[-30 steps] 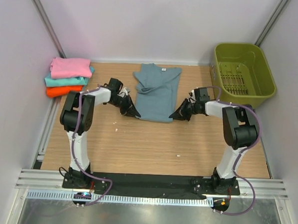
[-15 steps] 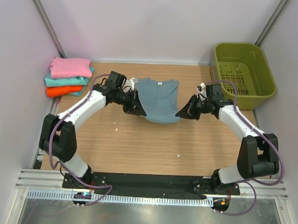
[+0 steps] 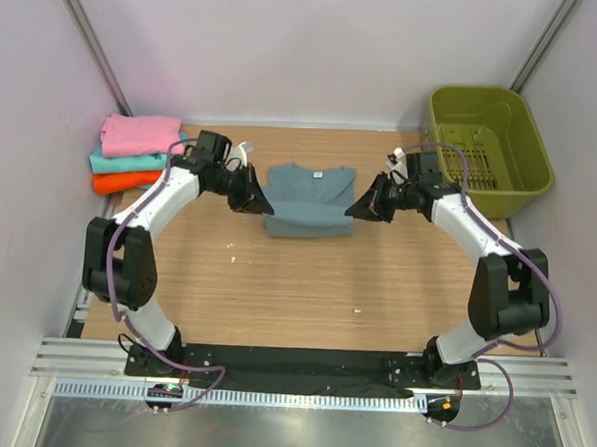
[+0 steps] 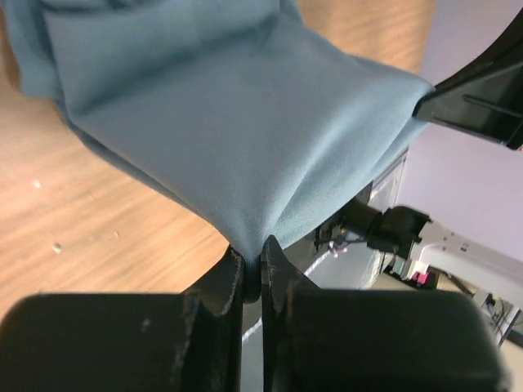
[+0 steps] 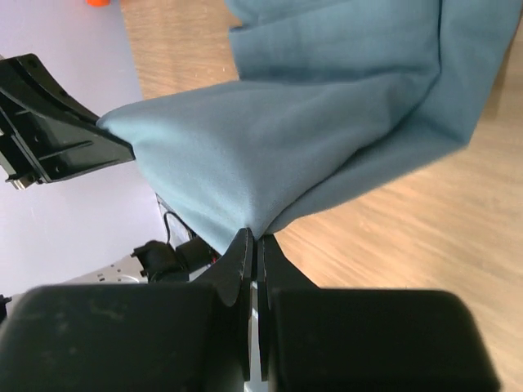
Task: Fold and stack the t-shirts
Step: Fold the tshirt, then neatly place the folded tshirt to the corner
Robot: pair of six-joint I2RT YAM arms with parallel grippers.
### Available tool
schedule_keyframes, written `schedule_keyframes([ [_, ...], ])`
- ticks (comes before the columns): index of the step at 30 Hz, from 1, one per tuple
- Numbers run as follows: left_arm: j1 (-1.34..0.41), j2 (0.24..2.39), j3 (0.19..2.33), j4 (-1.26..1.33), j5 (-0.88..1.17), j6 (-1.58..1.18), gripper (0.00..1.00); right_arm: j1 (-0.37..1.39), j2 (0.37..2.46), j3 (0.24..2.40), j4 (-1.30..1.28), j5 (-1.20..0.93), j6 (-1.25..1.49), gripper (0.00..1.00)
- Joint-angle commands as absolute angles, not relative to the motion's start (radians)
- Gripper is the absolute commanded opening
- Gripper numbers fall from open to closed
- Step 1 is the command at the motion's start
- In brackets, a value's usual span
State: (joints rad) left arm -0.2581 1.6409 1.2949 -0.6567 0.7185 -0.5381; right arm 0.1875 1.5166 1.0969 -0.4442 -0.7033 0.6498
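The slate blue-grey t-shirt [image 3: 308, 204] lies at the back middle of the table, its white neck label [image 3: 319, 173] showing. Its near part is lifted and doubled over toward the collar. My left gripper [image 3: 266, 206] is shut on the shirt's left corner [image 4: 245, 131], the cloth pinched at the tips [image 4: 253, 255]. On the opposite corner [image 5: 327, 122] my right gripper [image 3: 352, 209] is shut in the same way, cloth pulled into its tips [image 5: 255, 238]. Pink [image 3: 141, 133], teal [image 3: 131, 162] and orange [image 3: 120, 182] t-shirts sit folded in a stack at the back left.
An olive-green plastic basket [image 3: 488, 143] stands at the back right, close behind the right arm. White walls close the table in on three sides. Bare wooden tabletop [image 3: 305, 284] stretches between the shirt and the arm bases.
Both grippers have carried the blue-grey shirt's near corners away from the bases toward its collar. The shirt now looks shorter, doubled over itself.
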Motion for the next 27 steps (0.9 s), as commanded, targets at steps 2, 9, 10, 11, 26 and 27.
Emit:
schedule_keyframes([
  [2, -0.212, 1.764, 1.452, -0.600, 0.727, -0.512, 0.00, 0.173, 1.661, 1.261, -0.305, -0.670, 0.650, 0.01],
  [9, -0.204, 2.075, 1.943, -0.566, 0.431, -0.430, 0.54, 0.153, 2.014, 1.760, -0.242, -0.562, 0.626, 0.52],
  [10, -0.204, 2.103, 1.988, -0.563, 0.378, -0.399, 0.82, 0.152, 2.040, 1.797, -0.241, -0.566, 0.580, 0.60],
  [11, -0.204, 2.105, 2.034, -0.564, 0.358, -0.375, 0.89, 0.153, 2.057, 1.825, -0.248, -0.560, 0.560, 0.68],
  [26, -0.015, 2.063, 1.611, -0.614, 0.696, -0.514, 0.77, 0.199, 2.046, 1.620, -0.279, -0.640, 0.549, 0.67],
  [27, -0.014, 2.078, 1.611, -0.608, 0.703, -0.520, 0.78, 0.207, 2.060, 1.629, -0.281, -0.635, 0.549, 0.67],
])
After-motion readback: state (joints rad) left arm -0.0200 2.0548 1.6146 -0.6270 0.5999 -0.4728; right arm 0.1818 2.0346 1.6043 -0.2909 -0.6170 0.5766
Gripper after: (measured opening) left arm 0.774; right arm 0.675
